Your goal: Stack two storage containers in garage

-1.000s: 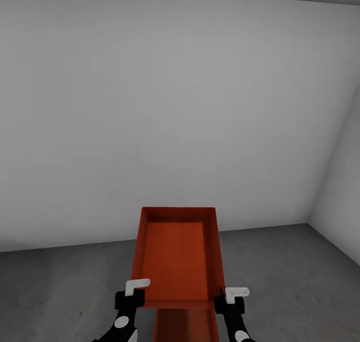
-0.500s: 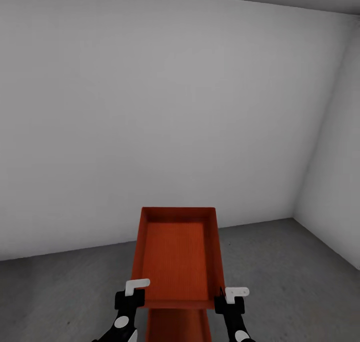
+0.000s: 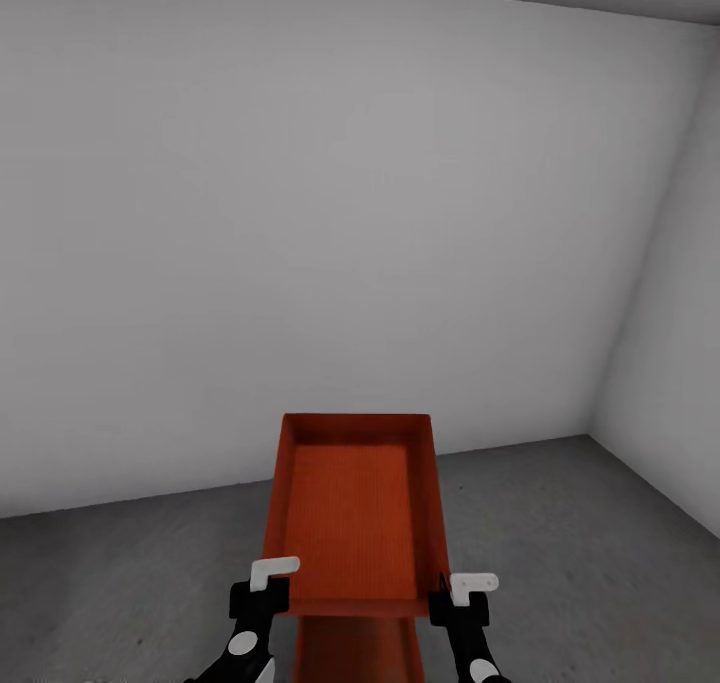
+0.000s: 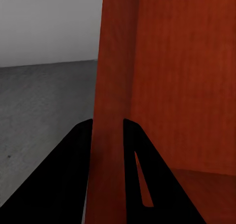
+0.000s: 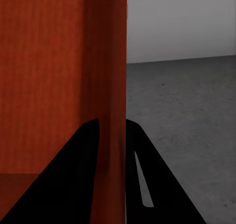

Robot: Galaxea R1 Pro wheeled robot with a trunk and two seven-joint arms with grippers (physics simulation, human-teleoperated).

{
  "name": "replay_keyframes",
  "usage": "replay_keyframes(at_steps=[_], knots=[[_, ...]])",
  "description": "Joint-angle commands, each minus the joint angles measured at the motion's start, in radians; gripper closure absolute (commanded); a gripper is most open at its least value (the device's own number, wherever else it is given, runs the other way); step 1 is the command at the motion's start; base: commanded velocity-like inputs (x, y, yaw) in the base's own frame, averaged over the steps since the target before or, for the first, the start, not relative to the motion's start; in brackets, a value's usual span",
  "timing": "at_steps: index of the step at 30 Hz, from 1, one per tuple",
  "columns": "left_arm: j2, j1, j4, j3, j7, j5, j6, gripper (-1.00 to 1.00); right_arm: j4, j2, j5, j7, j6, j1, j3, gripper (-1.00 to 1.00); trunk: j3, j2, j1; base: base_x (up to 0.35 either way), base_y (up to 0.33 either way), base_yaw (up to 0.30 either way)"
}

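Note:
I hold one red-orange storage container (image 3: 352, 508) level in front of me, above the garage's dark grey floor (image 3: 580, 563). My left gripper (image 3: 262, 591) is shut on its left wall near the near corner, and my right gripper (image 3: 458, 598) is shut on its right wall. In the left wrist view the thin wall (image 4: 113, 61) runs between the black fingers (image 4: 73, 175) of the left gripper (image 4: 108, 130). The right wrist view has the same grip: wall (image 5: 105, 47), right gripper (image 5: 112, 130). The other storage container (image 3: 355, 653) sits lower, just beneath the held one's near end, mostly hidden.
A plain white wall (image 3: 300, 213) stands ahead, and a second white wall (image 3: 680, 363) meets it at a corner on the right. Bare concrete stretches to both sides of the containers.
The whole view has swung right, so the wall corner sits further left. The lower container now shows a little further left under the held one. Both grips are unchanged.

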Motion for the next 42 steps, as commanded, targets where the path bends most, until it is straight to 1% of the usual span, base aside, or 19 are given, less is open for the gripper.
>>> replay_keyframes(at_steps=[1, 19, 32, 42], knots=[[0.001, -0.001, 0.003, -0.001, 0.010, 0.024, -0.005, 1.00, -0.023, 0.000, -0.013, 0.001, -0.042, -0.002, -0.038, 1.00, -0.003, -0.002, 0.000, 0.000, 0.000, 0.103], [0.001, -0.001, 0.003, -0.001, 0.010, 0.024, -0.005, 1.00, -0.023, -0.001, -0.013, 0.001, -0.042, -0.002, -0.039, 1.00, -0.029, -0.002, 0.000, 0.000, 0.000, 0.110], [0.001, -0.001, 0.003, -0.001, 0.010, 0.024, -0.005, 1.00, -0.023, 0.000, -0.013, 0.001, -0.043, -0.002, -0.040, 1.00, -0.049, -0.002, 0.000, 0.000, 0.000, 0.011], [0.001, -0.001, 0.004, -0.002, 0.010, 0.024, -0.005, 1.00, -0.023, 0.000, -0.013, 0.001, -0.043, -0.002, -0.040, 1.00, -0.054, -0.002, 0.000, 0.000, 0.000, 0.000]])
